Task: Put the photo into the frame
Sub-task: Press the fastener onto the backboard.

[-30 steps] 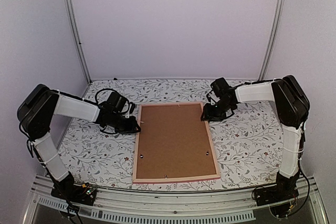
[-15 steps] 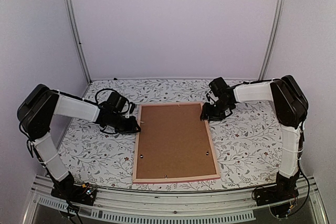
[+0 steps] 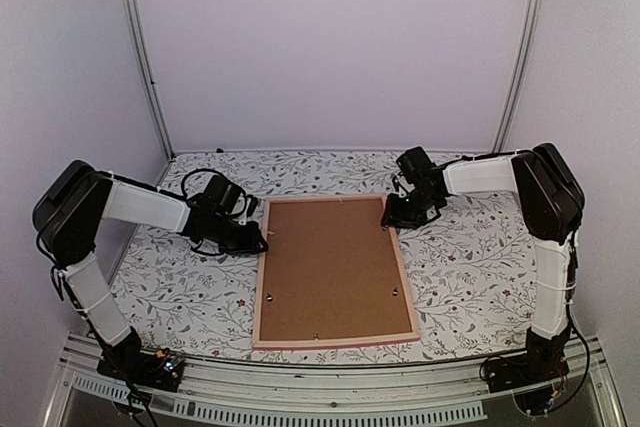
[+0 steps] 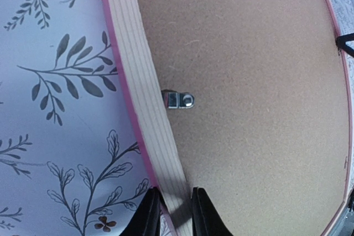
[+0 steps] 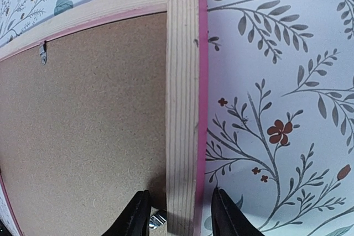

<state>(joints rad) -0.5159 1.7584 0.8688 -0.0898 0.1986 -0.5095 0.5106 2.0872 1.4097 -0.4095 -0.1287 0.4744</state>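
The pink frame (image 3: 335, 340) lies face down in the middle of the table, with a plain brown backing board (image 3: 332, 267) filling it. The photo is hidden. My left gripper (image 3: 262, 239) is at the upper left rail. In the left wrist view the gripper (image 4: 176, 214) has its fingers closed against both sides of the wooden rail (image 4: 141, 81). My right gripper (image 3: 392, 219) is at the upper right rail. In the right wrist view the gripper (image 5: 180, 214) is open and straddles the rail (image 5: 182, 81) near the corner, with gaps on both sides.
The table has a floral cloth (image 3: 470, 267). Small metal tabs (image 4: 180, 100) sit on the backing board along the rails; one (image 5: 156, 222) lies beside my right gripper's inner finger. Grey walls and metal posts (image 3: 140, 47) enclose the table on three sides.
My right gripper has shifted slightly left and toward the frame's far corner. The left arm and the frame have not moved.
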